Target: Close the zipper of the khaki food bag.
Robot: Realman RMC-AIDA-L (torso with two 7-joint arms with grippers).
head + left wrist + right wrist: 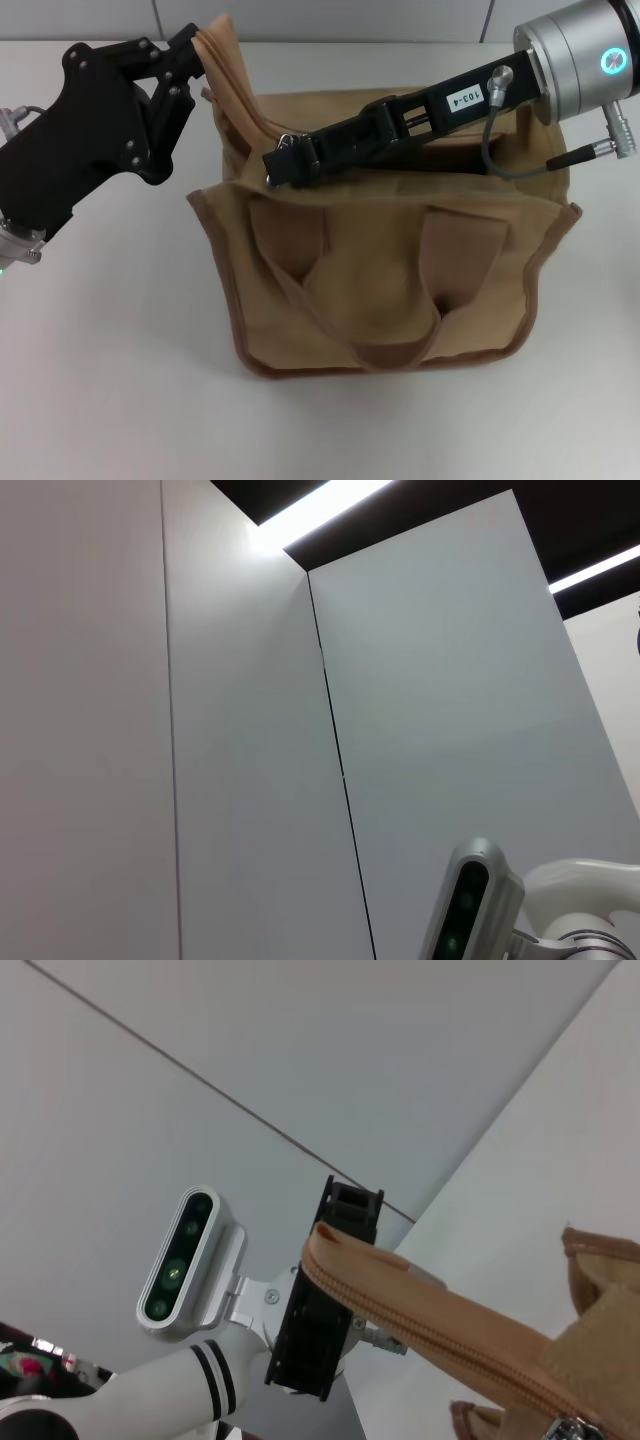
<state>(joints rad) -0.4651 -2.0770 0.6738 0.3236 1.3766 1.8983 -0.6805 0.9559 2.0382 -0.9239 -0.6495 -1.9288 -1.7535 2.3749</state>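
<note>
The khaki food bag [380, 290] stands in the middle of the white table, its strap handles [392, 352] hanging down the near side. My left gripper [200, 50] is shut on the free end of the zipper tape [232, 75] and holds it up past the bag's far left corner. It also shows in the right wrist view [335, 1230], clamped on the tape's tip [440, 1330]. My right gripper [285, 158] reaches over the bag's top from the right and is shut on the silver slider [289, 141], near the left end. The slider shows in the right wrist view [568, 1430] too.
The bag's mouth [450, 152] gapes dark under my right arm, to the right of the slider. The white table [120, 380] surrounds the bag. A grey panelled wall [240, 730] stands behind. The left wrist view shows that wall, the dark ceiling with its lights, a camera housing [470, 905] and part of a white arm.
</note>
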